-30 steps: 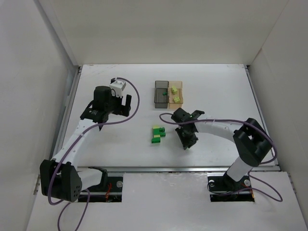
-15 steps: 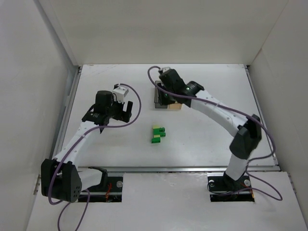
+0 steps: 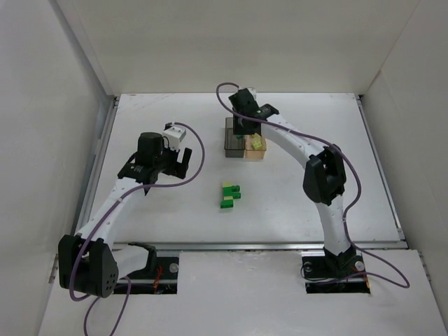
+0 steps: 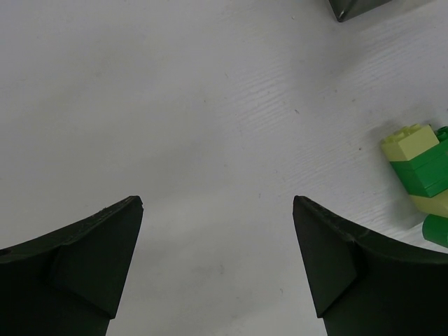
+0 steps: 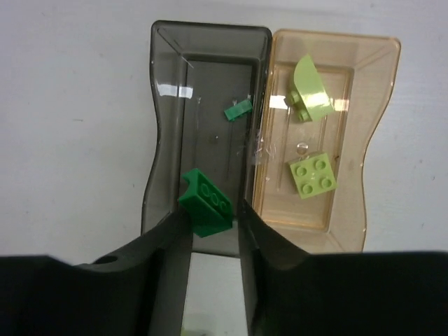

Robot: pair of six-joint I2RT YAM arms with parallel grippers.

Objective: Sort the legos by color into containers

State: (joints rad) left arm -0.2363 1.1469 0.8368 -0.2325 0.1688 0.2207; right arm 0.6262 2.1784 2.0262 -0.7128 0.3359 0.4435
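Observation:
My right gripper is opening to let go of a dark green lego and hangs above the near end of the smoky dark grey container. A small dark green lego lies inside that container. The joined orange-tan container holds two pale yellow-green legos. In the top view the right gripper covers part of the containers. A small pile of green and pale legos lies mid-table and also shows in the left wrist view, the legos at its right edge. My left gripper is open over bare table.
White walls enclose the table on the left, back and right. The left arm stands left of the pile, and the right arm arches over the right half. A corner of the dark container shows at the top of the left wrist view.
The right arm swung from beside the lego pile up to above the containers, carrying the dark green lego. The left gripper shifted slightly towards the near side.

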